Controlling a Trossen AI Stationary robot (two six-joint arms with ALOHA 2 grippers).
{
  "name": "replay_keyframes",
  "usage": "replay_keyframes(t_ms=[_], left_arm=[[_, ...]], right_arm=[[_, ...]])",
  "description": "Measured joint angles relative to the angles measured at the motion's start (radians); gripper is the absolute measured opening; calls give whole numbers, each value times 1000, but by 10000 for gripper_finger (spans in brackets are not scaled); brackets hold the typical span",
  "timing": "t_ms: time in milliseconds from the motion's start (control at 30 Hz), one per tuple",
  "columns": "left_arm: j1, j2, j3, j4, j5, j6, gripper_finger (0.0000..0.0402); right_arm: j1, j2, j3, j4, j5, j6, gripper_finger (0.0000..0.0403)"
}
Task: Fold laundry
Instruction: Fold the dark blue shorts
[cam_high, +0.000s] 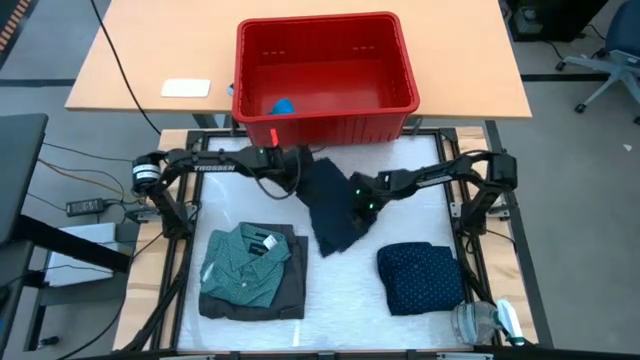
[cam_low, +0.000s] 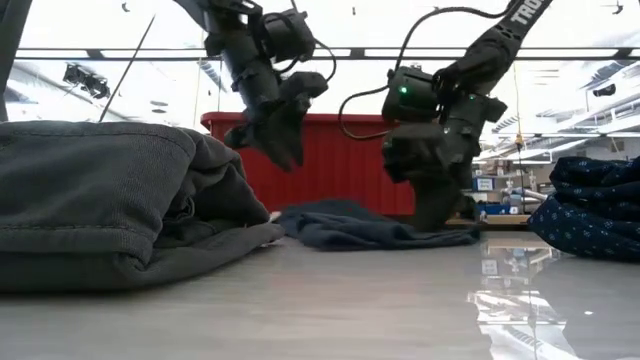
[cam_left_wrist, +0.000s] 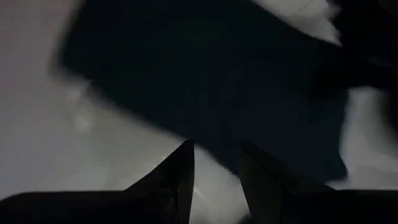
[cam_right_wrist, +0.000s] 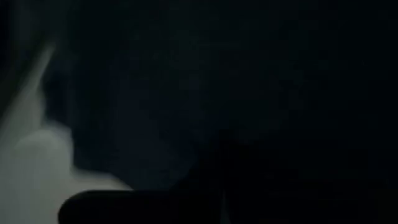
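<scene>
From above, a plain dark garment (cam_high: 330, 205) lies in the middle of the white table (cam_high: 420, 160). The left gripper (cam_high: 293, 168) is over its far edge, near the red basket (cam_high: 322, 70). The right gripper (cam_high: 358, 212) sits on the garment's right side. A teal dotted shirt (cam_high: 245, 262) lies folded on a grey piece (cam_high: 290, 285) at the front left. A navy dotted piece (cam_high: 421, 277) lies folded at the front right.

From table height, the left gripper (cam_low: 285, 140) hangs in the air above the dark garment (cam_low: 350, 228) and holds nothing. The right gripper (cam_low: 435, 205) is down on the cloth.

The left wrist view shows its two fingers (cam_left_wrist: 180, 180) a little apart with nothing between them, over the dark garment (cam_left_wrist: 211, 81).

The right wrist view is nearly all dark cloth (cam_right_wrist: 217, 81). Its fingers are closed, but I cannot tell if they pinch the cloth.
</scene>
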Motion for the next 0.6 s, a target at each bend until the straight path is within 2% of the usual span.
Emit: replay_keyframes(t_ms=[67, 167, 267, 367, 433, 500, 600], left_arm=[[-14, -14, -51, 13, -3, -61, 126], [-30, -55, -128, 46, -9, -142, 126], [-38, -93, -210, 128, -9, -230, 127], [-38, -119, -288, 348, 15, -323, 140], [-38, -124, -332, 521, 53, -365, 162], [-42, -109, -364, 644, 65, -381, 192], [-45, -77, -380, 659, 59, -381, 249]], right_arm=[[40, 1, -4, 32, -133, 6, 11], [74, -61, -12, 48, -210, 11, 12], [46, -163, -6, 48, -161, 21, 23], [-12, -251, -9, 19, -126, 12, 43], [-67, -316, -5, 9, -106, -35, 63], [-133, -359, -4, -41, -44, -104, 87], [-239, -381, -8, -94, -22, -169, 136]])
